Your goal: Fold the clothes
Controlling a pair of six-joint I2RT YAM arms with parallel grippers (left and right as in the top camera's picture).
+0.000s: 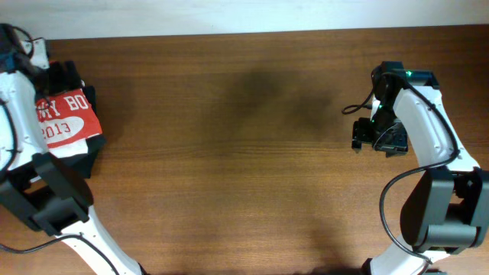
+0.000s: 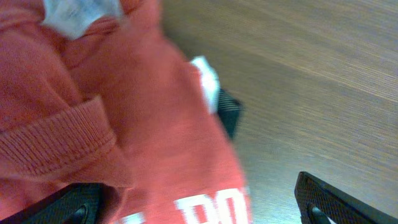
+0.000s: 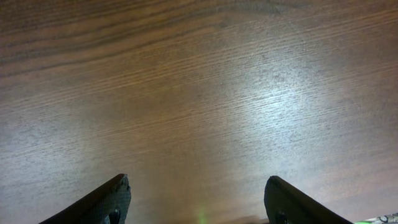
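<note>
Left wrist: left gripper [image 2: 199, 208] wide open, red-orange cotton T-shirt [image 2: 93, 112] over one finger, right gripper [image 3: 202, 205] wide, empty, "2013" print [image 1: 57, 130] overhead only.

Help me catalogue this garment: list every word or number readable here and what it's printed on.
"2013": red print in a white oval on the red-orange T-shirt, overhead view.
"BO": end of the line above it; the letters before it read "MY".
Left wrist view: lettering cut off, white tag blurred; neither readable.
</note>
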